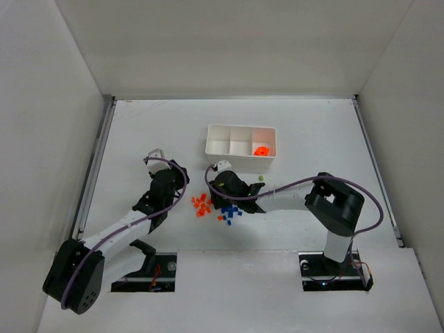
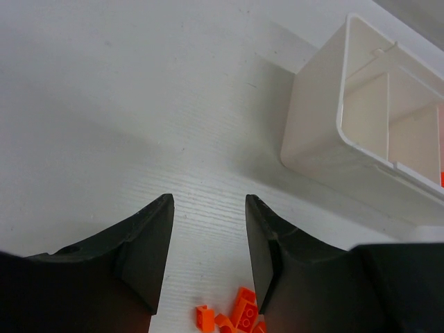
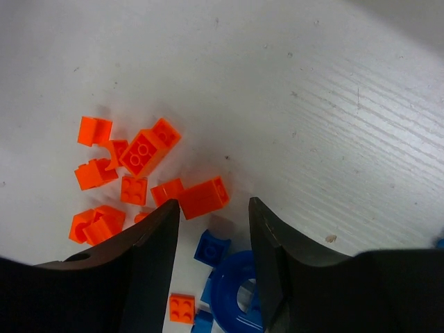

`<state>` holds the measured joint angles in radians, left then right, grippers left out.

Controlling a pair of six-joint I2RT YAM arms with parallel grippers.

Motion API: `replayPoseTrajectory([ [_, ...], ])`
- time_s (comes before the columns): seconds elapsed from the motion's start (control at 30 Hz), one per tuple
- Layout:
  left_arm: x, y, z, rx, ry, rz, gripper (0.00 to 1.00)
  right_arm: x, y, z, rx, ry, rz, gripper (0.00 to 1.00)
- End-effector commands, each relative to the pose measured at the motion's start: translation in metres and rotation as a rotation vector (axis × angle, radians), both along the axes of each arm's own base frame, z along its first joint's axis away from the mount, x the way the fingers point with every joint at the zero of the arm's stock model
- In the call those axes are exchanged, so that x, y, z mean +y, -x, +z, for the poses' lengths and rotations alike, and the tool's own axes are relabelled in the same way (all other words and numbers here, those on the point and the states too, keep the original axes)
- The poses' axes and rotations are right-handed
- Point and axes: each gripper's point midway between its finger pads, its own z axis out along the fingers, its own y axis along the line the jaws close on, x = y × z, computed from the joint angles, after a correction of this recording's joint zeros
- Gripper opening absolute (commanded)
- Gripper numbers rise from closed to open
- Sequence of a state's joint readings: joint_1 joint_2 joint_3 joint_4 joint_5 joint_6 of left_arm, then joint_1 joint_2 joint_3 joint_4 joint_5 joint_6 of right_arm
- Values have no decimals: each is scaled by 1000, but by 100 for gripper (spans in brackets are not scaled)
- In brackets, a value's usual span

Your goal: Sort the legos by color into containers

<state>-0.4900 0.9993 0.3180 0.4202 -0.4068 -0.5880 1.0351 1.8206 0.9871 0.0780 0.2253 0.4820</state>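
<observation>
Orange legos and blue legos loose in adjacent piles mid-desk. White three-compartment tray nearer far edge, orange pieces in right compartment.

A white bench with faint wood grain lay enclosed by plain white walls, metal rails lining its sides.

orange legos, blue legos, white tray, white table

Open desk stretches to both sides of the white tray near the far edge. Orange bricks and blue bricks clutter the desk's middle.
</observation>
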Motion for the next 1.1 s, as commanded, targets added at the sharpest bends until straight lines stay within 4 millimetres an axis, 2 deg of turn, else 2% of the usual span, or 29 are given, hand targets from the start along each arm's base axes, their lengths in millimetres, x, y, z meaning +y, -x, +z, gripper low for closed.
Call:
replayPoseTrajectory([
  [0.0, -3, -4, 4, -34, 36, -3, 43, 7, -5, 9, -28, -12, -1, 50],
  [0.13, -5, -3, 3, -32, 35, -11, 43, 8, -10, 3, -31, 0, 1, 50],
  [0.23, -4, -4, 1, -29, 33, -5, 43, 8, -10, 4, -34, -5, 1, 45],
  [0.4, -2, -4, 1, -31, 32, 3, 43, 6, -9, 4, -32, -7, -10, 29],
  [0.53, -4, -5, 1, -31, 30, -8, 43, 3, -11, 27, -67, -49, -21, 26],
  [0.57, -4, -4, 1, -35, 30, -6, 43, 1, -13, 40, -83, -64, -26, 26],
  [0.63, -4, -5, 2, -37, 32, -5, 43, -2, -14, 53, -99, -86, -31, 26],
  [0.67, -6, -6, 1, -34, 30, -11, 43, -9, -20, 69, -118, -114, -48, 25],
  [0.8, -15, -4, 3, -39, 25, -43, 42, -27, -39, 88, -144, -151, -103, 25],
  [0.9, -21, -5, 4, -39, 28, -61, 40, -45, -58, 114, -201, -177, -156, 25],
  [0.93, -26, -4, 4, -37, 29, -78, 39, -60, -71, 130, -238, -193, -195, 25],
  [0.97, -33, -2, 5, -36, 31, -99, 38, -68, -78, 139, -261, -199, -215, 25],
  [1.07, -51, 4, 12, -41, 35, -158, 38, -111, -111, 163, -330, -202, -345, 25],
])
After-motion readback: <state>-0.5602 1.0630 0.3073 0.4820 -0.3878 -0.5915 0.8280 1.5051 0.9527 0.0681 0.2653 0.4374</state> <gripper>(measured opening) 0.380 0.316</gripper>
